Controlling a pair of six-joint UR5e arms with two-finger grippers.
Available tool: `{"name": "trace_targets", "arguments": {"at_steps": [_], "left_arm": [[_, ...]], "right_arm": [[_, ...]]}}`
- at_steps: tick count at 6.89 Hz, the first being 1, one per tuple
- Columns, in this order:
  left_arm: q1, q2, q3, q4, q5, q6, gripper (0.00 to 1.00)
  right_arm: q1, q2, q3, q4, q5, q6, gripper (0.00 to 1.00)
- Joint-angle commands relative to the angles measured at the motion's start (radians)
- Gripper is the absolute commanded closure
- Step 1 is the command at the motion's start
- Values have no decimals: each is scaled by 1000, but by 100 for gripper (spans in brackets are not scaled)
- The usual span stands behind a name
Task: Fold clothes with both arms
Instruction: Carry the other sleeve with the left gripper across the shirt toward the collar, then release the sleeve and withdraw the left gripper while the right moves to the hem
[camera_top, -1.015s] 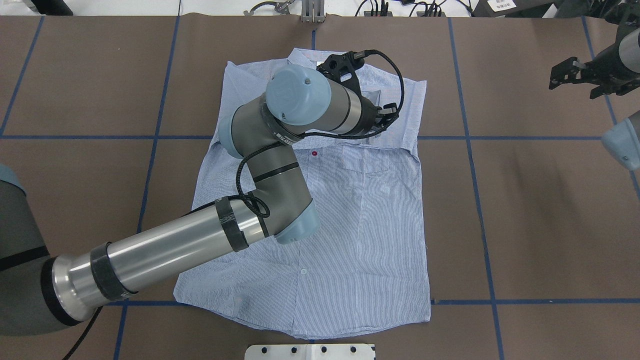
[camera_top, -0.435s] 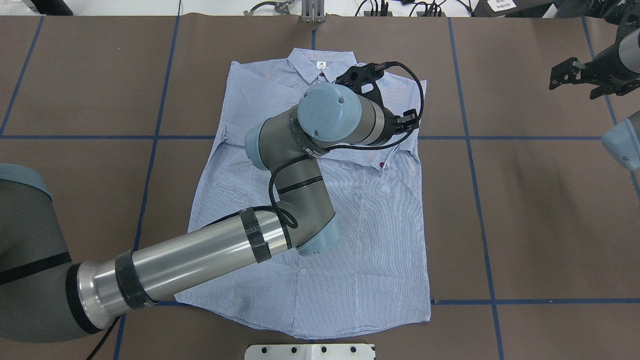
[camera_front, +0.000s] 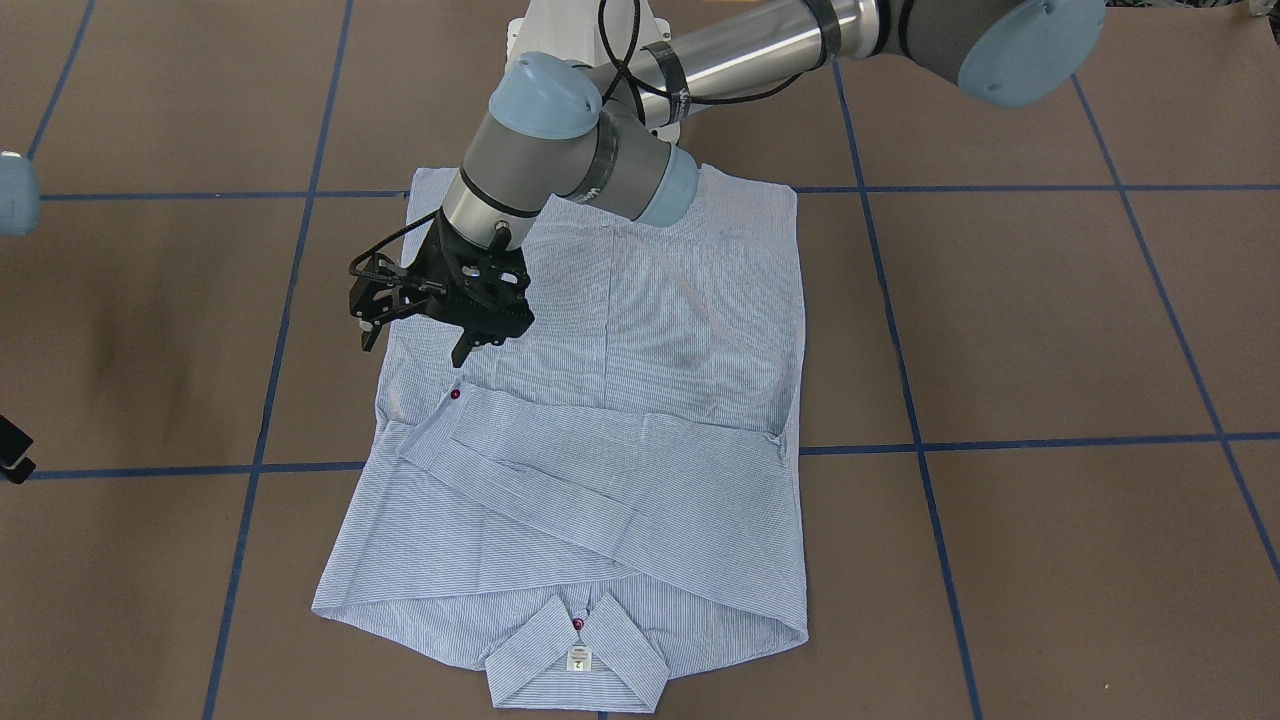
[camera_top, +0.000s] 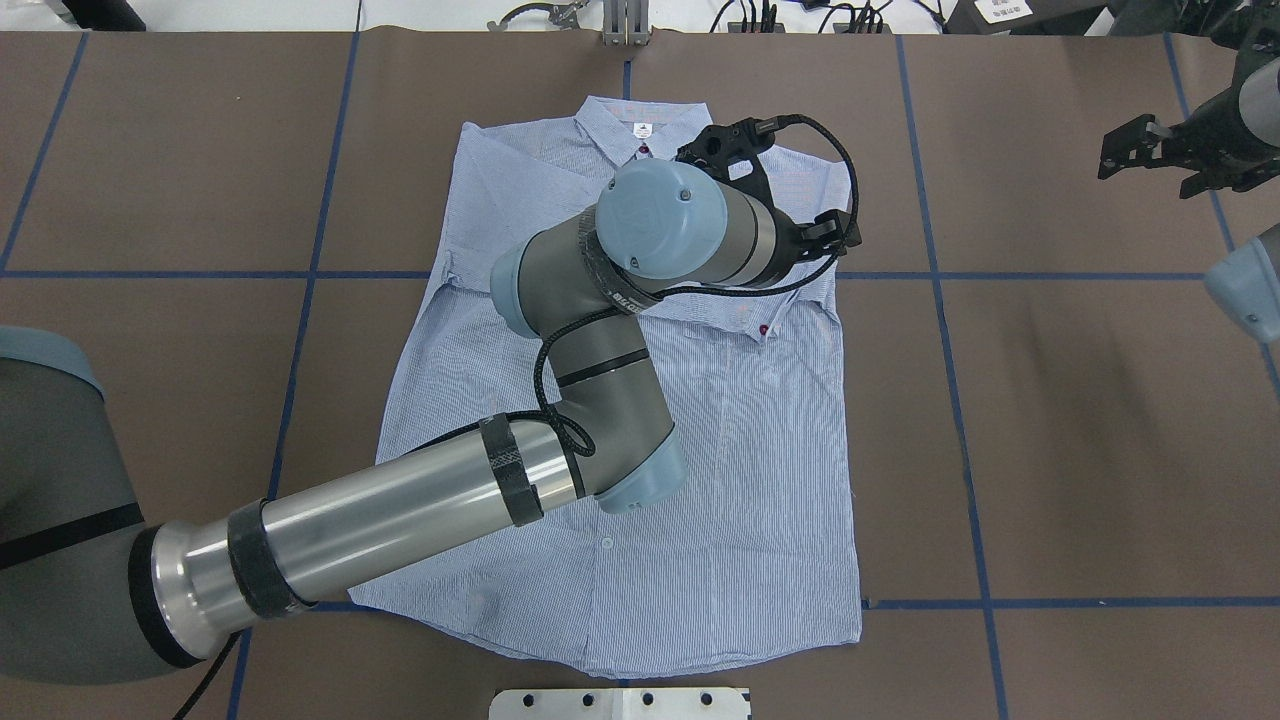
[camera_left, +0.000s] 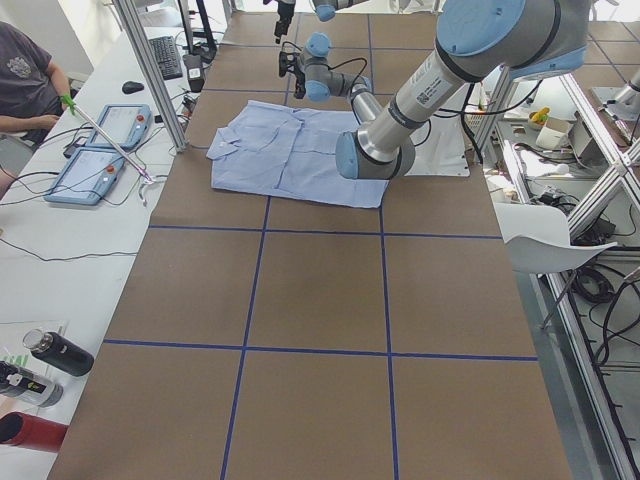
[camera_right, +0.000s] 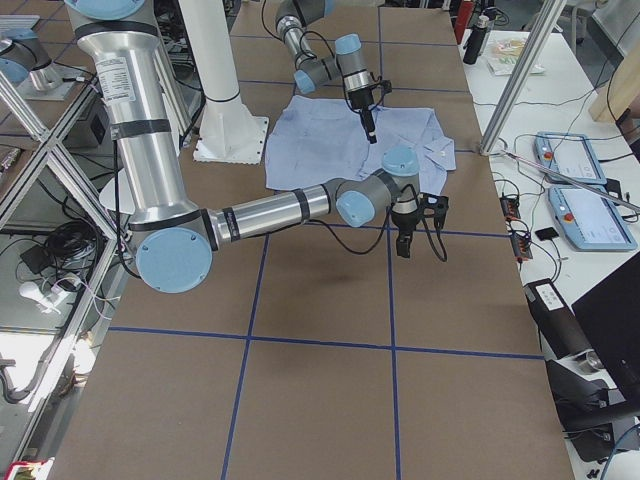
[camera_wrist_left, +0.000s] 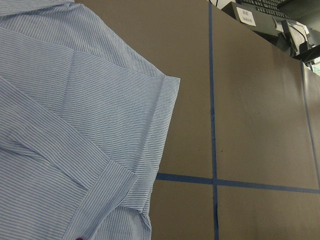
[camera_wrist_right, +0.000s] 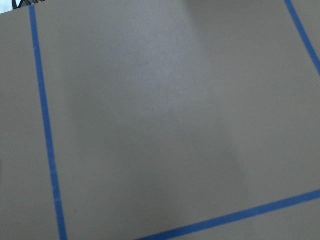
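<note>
Shirt (camera_front: 620, 420) lies flat at mid-table, sleeves already folded across the chest, body folds left to do I judge, while left gripper (camera_front: 413, 343) hangs open and empty over its right edge and right gripper (camera_top: 1108, 160), seemingly open and empty, waits far right.

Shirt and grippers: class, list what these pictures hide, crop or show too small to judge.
- Neck label print: too small, front-facing and overhead views.
- Shirt centre: overhead, covered by left arm.
- Right gripper: open or shut unclear; small at overhead's edge, cropped front-facing.
- Right wrist view: bare table only.
</note>
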Motion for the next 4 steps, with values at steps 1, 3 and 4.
{"name": "trace_targets", "arguments": {"at_steps": [1,3,4], "left_arm": [[-10,246,-373,93,-6,18,3],[-54,393,-554,120,-70,84,3],[-70,436,-603,134,-70,128,4]], "right_arm": [[-133,-105,198,2,8,303,0],[-326,-219,375,58,-129,626,0],[-455,-239,442,71,-258,800,1]]}}
